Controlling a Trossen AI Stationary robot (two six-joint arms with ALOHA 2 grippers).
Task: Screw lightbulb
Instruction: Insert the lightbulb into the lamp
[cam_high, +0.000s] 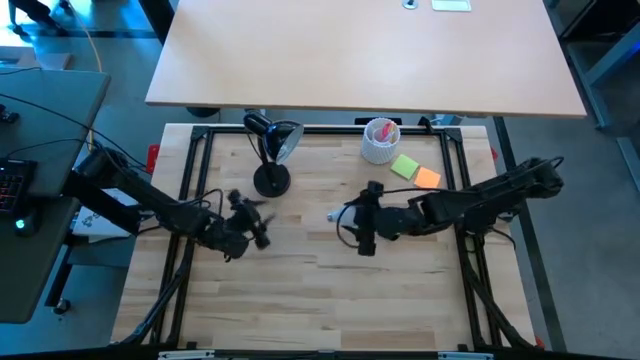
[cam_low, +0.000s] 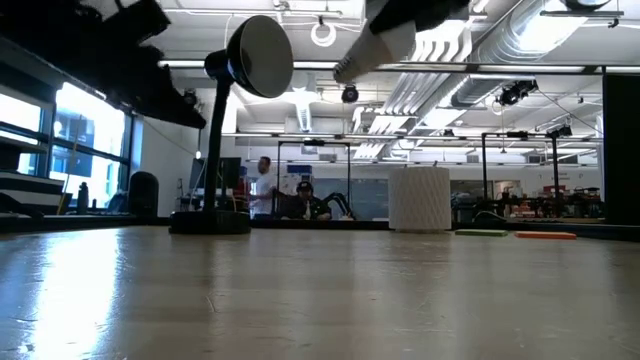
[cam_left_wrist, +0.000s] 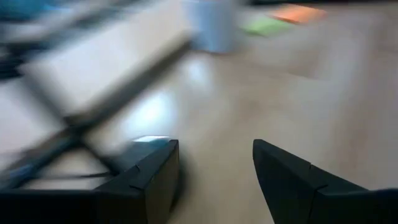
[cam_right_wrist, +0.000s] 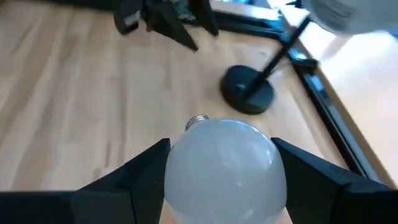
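Left gripper (cam_high: 262, 222) empty, hovering mid-table just in front of lamp base (cam_high: 271, 181); fingers (cam_left_wrist: 146, 177) spread with bare wood showing between, nothing held. Lamp (cam_high: 275, 140) standing at table's back left, shade tipped sideways, round base flat on wood. Bulb (cam_right_wrist: 225, 163) sitting between right gripper (cam_high: 345, 213) fingers near table centre, lifted clear of the wood; jaws spread wide and closed on the globe's widest part, silvery screw base (cam_right_wrist: 198, 121) pointing forward toward the lamp. Judged light, hollow, rigid but brittle: frosted globe smooth and likely slippery against hard fingers, so needs moderate squeeze only, enough to carry torque without cracking. Best grip looks like the present one, across the globe's equator, thread left free; gripping the metal base would block threading. Expect slip under twisting once thread bites, and cross-threading if axis not lined up with socket. Cup (cam_high: 380, 140) and sticky notes (cam_high: 414, 170) at back right, well apart from the work. Hidden or unclear: socket inside the shade not visible in any view, so thread depth and tilt unknown; left wrist view smeared, only its own fingers and vague cup and note shapes readable; overhead, bulb shows only as a pale speck ahead of the right fingers; low view cuts both arms off at top, shows bulb (cam_low: 375, 48) high beside the shade (cam_low: 259, 55), gap between them hard to judge from that angle.
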